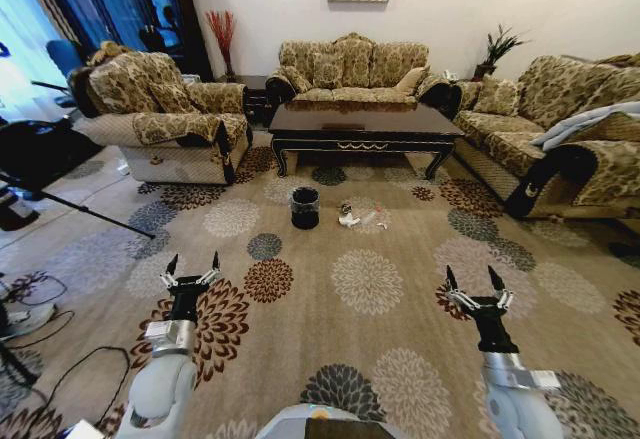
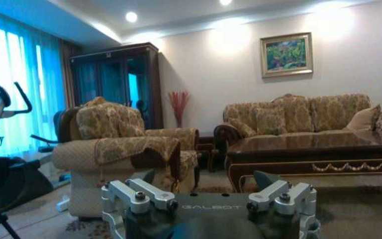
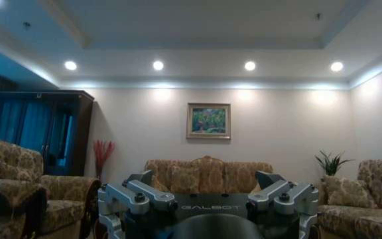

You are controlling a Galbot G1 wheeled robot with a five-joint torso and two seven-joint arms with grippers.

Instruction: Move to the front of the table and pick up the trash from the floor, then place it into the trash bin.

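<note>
The long dark wood table (image 1: 365,124) stands ahead on the carpet, also seen from the left wrist as the table (image 2: 317,149). On the floor in front of it sits the small black trash bin (image 1: 305,207). Just right of the bin lies the trash (image 1: 358,217): a white paper wad and a clear bottle. My left gripper (image 1: 191,262) is raised low at the left, open and holding nothing. My right gripper (image 1: 474,279) is raised at the right, open and holding nothing. Both are well short of the trash.
An armchair (image 1: 165,119) stands at the left, a sofa (image 1: 352,71) behind the table and a sofa (image 1: 560,129) at the right. An exercise machine and a stand with cables (image 1: 40,174) crowd the far left. Patterned carpet (image 1: 366,281) lies open between me and the bin.
</note>
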